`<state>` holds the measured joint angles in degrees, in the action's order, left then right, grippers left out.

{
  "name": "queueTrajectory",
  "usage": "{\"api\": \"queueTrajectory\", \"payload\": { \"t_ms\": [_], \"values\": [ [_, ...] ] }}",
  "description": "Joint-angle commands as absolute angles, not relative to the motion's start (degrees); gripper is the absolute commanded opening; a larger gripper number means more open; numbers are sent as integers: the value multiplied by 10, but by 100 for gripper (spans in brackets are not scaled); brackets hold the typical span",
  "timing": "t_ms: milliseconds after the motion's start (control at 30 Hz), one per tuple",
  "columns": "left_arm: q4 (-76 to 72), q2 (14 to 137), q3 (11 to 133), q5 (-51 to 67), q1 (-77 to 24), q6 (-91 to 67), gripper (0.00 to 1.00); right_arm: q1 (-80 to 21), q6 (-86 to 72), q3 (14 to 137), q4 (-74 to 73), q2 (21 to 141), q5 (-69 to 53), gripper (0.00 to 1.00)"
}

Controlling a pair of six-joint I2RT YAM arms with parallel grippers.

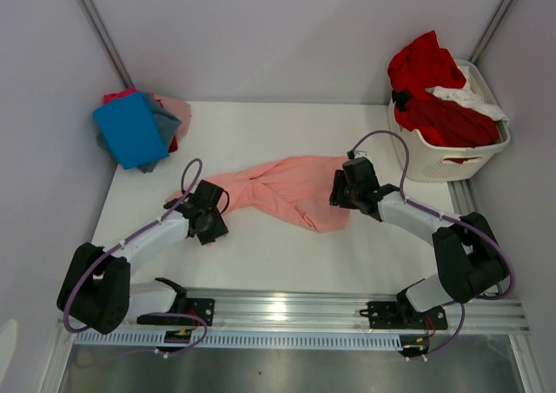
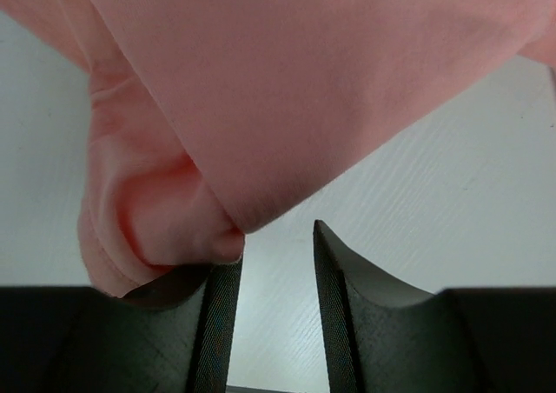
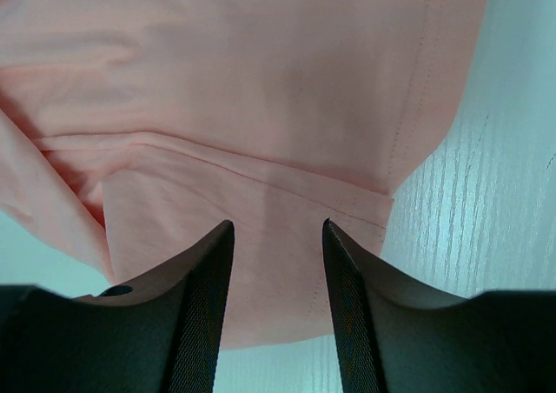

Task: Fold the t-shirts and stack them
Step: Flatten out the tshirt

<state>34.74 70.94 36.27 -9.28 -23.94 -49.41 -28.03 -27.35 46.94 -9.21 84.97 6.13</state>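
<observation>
The salmon-pink t-shirt (image 1: 282,190) lies twisted across the middle of the table. My left gripper (image 1: 205,212) is at its left end, open, with bare table between the fingers; a bunched fold of the shirt (image 2: 174,228) touches the left finger (image 2: 217,323). My right gripper (image 1: 345,187) is at the shirt's right end, open, hovering over a hemmed corner of the shirt (image 3: 287,193); nothing is pinched. A stack of folded t-shirts with a bright blue one (image 1: 132,128) on top sits at the back left.
A white slatted laundry basket (image 1: 452,154) at the back right holds red (image 1: 434,97) and white (image 1: 469,97) cloth. White walls close in the table at the back and on both sides. A metal rail (image 1: 287,310) runs along the near edge.
</observation>
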Motion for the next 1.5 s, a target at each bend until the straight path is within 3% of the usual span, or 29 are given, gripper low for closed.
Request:
{"api": "queueTrajectory", "payload": {
  "t_ms": [0, 533, 733, 1000, 1467],
  "values": [
    [328, 715, 377, -124, -245, -494, 42, -284, -271, 471, -88, 844, 67, 49],
    [511, 700, 398, -405, -245, -699, 43, -284, -266, 471, -83, 847, 67, 49],
    [443, 646, 389, -411, -276, -660, 42, -285, -266, 469, -83, 846, 64, 49],
    [271, 542, 333, -251, -291, -499, 43, -284, -265, 468, -83, 845, 61, 49],
    [324, 528, 351, -220, -291, -490, 42, -285, -265, 467, -85, 844, 55, 49]
  ]
}}
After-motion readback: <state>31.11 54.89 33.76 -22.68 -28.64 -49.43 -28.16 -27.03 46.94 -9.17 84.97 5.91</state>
